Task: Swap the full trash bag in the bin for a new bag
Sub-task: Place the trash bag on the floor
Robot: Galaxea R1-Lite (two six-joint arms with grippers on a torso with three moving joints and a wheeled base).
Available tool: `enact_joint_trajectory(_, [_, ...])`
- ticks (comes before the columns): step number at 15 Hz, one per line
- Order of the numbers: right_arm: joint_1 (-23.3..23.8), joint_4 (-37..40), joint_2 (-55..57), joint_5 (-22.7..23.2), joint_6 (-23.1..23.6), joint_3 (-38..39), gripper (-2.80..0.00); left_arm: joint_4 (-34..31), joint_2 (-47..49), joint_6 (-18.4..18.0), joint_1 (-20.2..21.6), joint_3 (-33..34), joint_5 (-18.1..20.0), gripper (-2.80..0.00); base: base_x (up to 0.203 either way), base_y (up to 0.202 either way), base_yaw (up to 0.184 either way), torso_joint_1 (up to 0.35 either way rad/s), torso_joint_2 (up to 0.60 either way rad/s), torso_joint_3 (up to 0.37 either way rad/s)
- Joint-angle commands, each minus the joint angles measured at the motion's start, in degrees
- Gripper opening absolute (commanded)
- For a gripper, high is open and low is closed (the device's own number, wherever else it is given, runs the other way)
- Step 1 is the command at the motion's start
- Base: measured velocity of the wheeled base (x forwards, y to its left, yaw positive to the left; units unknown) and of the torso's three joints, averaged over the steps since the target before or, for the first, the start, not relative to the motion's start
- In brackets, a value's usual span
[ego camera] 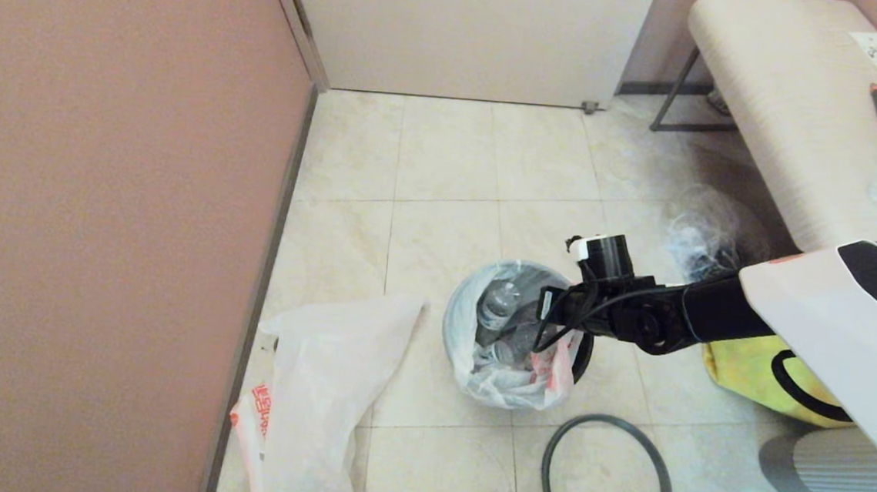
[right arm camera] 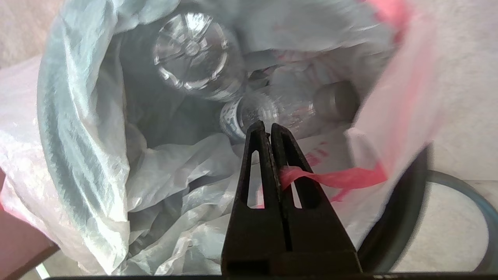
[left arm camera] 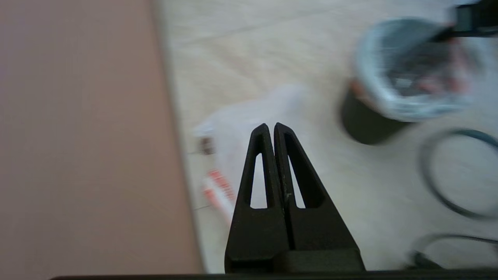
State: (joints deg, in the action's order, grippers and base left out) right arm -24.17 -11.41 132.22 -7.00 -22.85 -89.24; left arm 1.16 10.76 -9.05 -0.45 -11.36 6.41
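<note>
The right gripper [right arm camera: 268, 128] hangs directly over the bin [ego camera: 584, 355], clamped tight on a red-edged handle of the full trash bag [ego camera: 511, 363], which sits inside the bin with its rim draped over the edge. Judging by this, the bag must go straight up, and this arm is the nearer one. The left gripper [left arm camera: 271, 130], pinched closed and empty, hovers above the new bag [ego camera: 324, 392], which lies flat on the floor between wall and bin.

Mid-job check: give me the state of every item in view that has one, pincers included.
full trash bag: in the bin, mouth open, bottles inside
bin: upright, hoop off
hoop: flat on floor beside bin
new bag: limp on floor by wall
right pincer: shut on red handle of the full trash bag
left pincer: shut, empty, above the floor
</note>
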Motion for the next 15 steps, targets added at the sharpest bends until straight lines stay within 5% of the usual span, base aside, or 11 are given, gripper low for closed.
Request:
enact_joint_trajectory(1, [0.00,0.05,-1.48,-0.03,-0.23,0.43,-2.80,-0.20,22.20,-0.90,-0.90,-7.69,5.01,-2.80,0.000,0.000,0.000,0.000,0.00,0.000])
enact_joint_trajectory(5, [-0.41,0.16,-3.19,0.17,-0.57,2.20,-2.80,1.13,60.84,-3.27,-5.55,-18.47,13.44,-2.80,0.000,0.000,0.000,0.000,0.00,0.000])
enact_joint_trajectory(9, [-2.02,0.16,-3.48,0.23,-0.62,1.88,-2.80,3.87,93.27,-0.68,-13.28,-37.80,14.50,-2.80,0.000,0.000,0.000,0.000,0.00,0.000])
enact_joint_trajectory(10, [-2.08,0.16,-3.78,0.23,-0.62,1.85,-2.80,4.34,99.17,-0.03,-14.69,-44.79,14.73,0.00,0.000,0.000,0.000,0.000,0.00,0.000])
enact_joint_trajectory(15, [-1.93,0.17,-3.72,0.32,-0.62,1.97,-2.80,4.79,120.12,4.05,-18.61,-72.29,17.56,0.00,0.000,0.000,0.000,0.000,0.00,0.000])
